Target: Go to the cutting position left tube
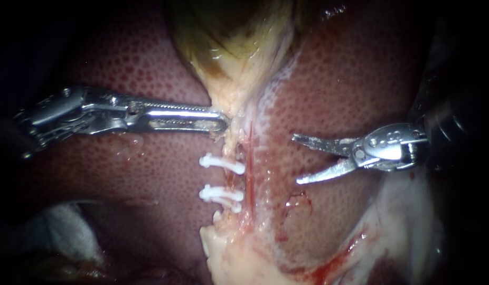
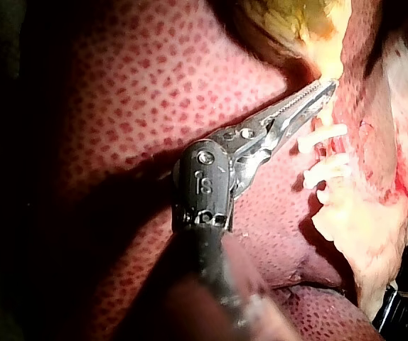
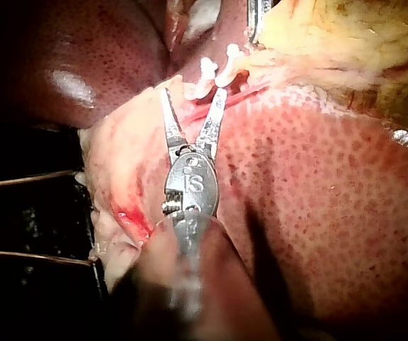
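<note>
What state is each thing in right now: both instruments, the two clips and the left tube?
Left instrument: jaws shut on the pale tissue just under the gallbladder.
Right instrument: jaws open, holding nothing, clear of the left tube.
Upper clip: closed across the left tube.
Lower clip: closed across the same tube.
Left tube: whole, not cut between the clips.
</note>
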